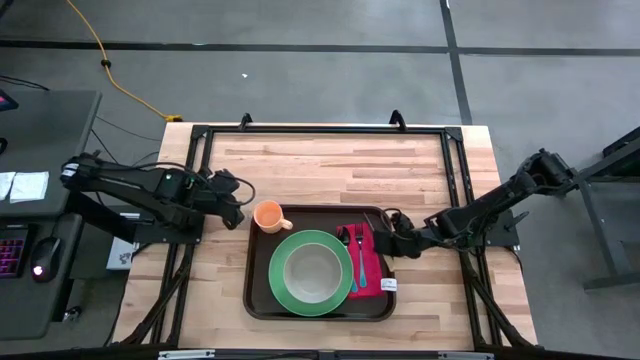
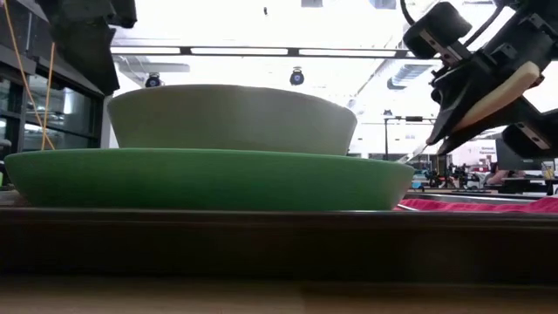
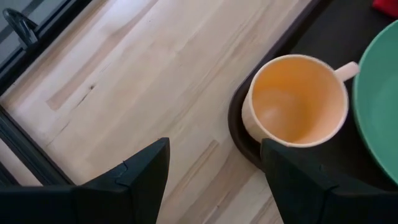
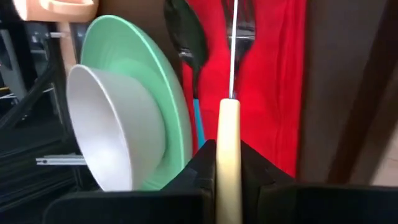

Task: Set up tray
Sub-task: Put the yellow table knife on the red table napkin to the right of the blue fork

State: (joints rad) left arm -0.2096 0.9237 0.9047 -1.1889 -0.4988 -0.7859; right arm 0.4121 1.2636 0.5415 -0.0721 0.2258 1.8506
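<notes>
A wooden table [image 1: 330,160] is seen from above, with a black metal frame [image 1: 320,130] set around its far part. The tray [image 1: 262,300], dark brown with a raised rim, is placed on the near middle of the table. A round green plate [image 1: 285,290] is laid in the tray's middle, and a pale bowl [image 1: 312,271] is set on the plate. A red napkin [image 1: 368,270] is spread in the tray along the plate's right side, with a teal-handled spoon [image 1: 359,262] lying on it. An orange mug [image 1: 268,216] is stood in the tray's far left corner, its handle turned toward the plate.

The left gripper [image 1: 240,205] is held just left of the mug, beside the tray's edge; its fingers [image 3: 140,174] are spread wide with nothing between them. The right gripper [image 1: 397,240] is positioned at the tray's right edge, over the napkin, and is clamped on the cream handle of a knife [image 4: 231,93], whose metal blade is pointed out over the red cloth.
</notes>
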